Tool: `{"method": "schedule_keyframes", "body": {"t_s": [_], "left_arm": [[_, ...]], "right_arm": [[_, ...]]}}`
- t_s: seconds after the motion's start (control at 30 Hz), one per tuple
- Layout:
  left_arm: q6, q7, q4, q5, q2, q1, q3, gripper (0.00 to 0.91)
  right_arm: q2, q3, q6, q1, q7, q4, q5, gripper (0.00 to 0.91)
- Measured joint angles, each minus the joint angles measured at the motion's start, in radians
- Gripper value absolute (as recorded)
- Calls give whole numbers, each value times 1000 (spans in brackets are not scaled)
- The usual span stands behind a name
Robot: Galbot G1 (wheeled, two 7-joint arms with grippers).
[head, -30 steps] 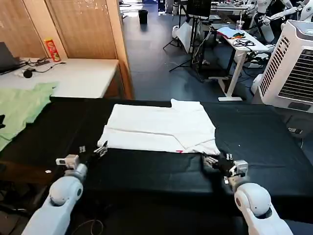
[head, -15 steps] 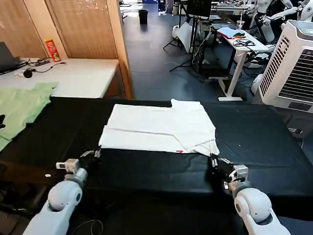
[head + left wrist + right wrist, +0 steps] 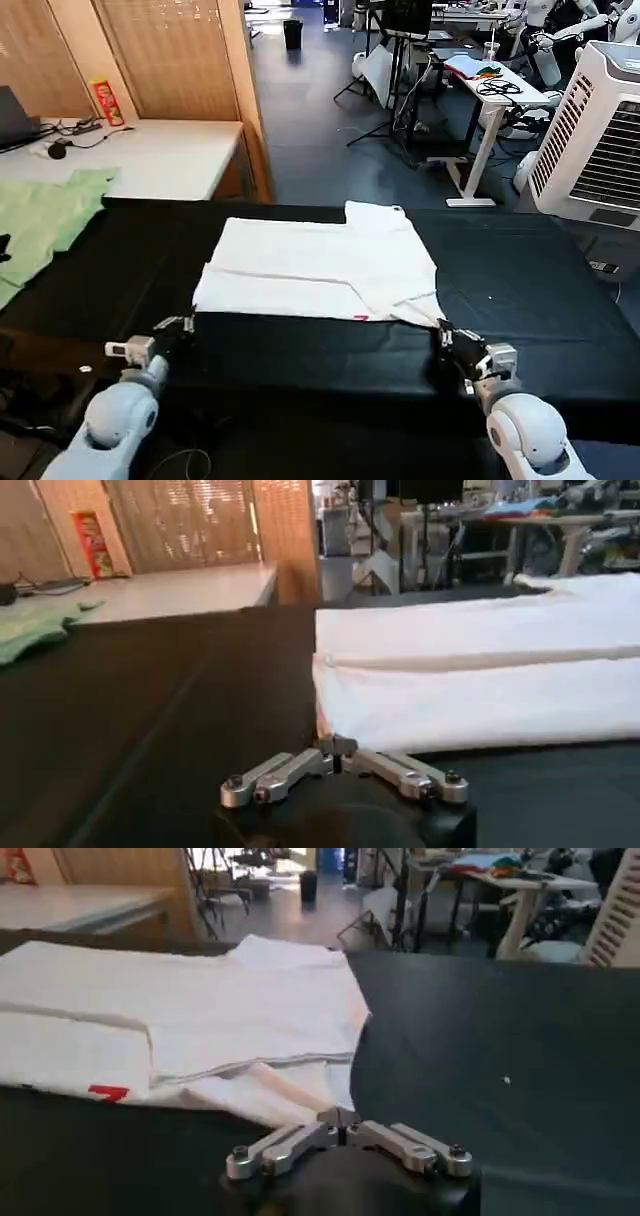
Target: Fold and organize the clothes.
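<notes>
Two grippers are sitting low at the near edge of the black cloth-covered table [image 3: 540, 280], one at each near corner of the shirt. Far left, a pale green garment [image 3: 40, 220] is lying spread over the table's end, well apart from the work, with a white side table [image 3: 150, 155] and a red cylindrical can [image 3: 105, 100] behind it. The left gripper [image 3: 183, 325] is resting on the black surface with its metal fingers [image 3: 275, 772] clenched on the near left corner of the white cotton T-shirt [image 3: 320, 265]; the wrist camera is showing the hem pinched right at the fingertips. The shirt itself is lying flat in the middle of the table, folded into a rough rectangle, a sleeve doubled over on top and a scrap of red print [image 3: 362, 317] showing at its near edge. The right gripper [image 3: 445, 332] is lying at the near right corner, likewise clenched, with a fold of the white fabric drawn into its tips [image 3: 340, 1116]. A white slatted cooling unit [image 3: 595, 130] is standing beyond the table on the right.
</notes>
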Motion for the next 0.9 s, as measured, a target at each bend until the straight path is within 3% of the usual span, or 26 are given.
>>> {"method": "schedule_keyframes", "body": {"t_s": [0.43, 0.47, 0.53, 0.57, 0.7, 0.73, 0.77, 0.9], "left_arm": [[32, -14, -162, 0, 37, 172, -60, 0], [32, -16, -172, 5, 38, 182, -63, 0], [32, -31, -178, 16, 38, 189, -65, 59], [35, -45, -178, 18, 35, 187, -66, 49], [38, -74, -160, 12, 23, 163, -66, 20], [38, -74, -155, 10, 24, 157, -65, 166], [39, -73, -153, 8, 25, 155, -65, 878], [50, -71, -158, 0, 29, 162, -69, 878]], "right_arm": [[13, 46, 2, -147, -13, 94, 27, 49], [16, 44, 3, -146, -19, 96, 27, 137], [19, 41, 3, -144, -21, 100, 27, 215], [19, 41, 3, -142, -21, 102, 27, 361], [7, 51, 1, -130, -19, 111, 45, 400], [3, 56, 0, -124, -17, 113, 54, 419], [-1, 61, -1, -118, -15, 115, 65, 878], [-19, 70, -14, -81, -11, 120, 110, 878]]}}
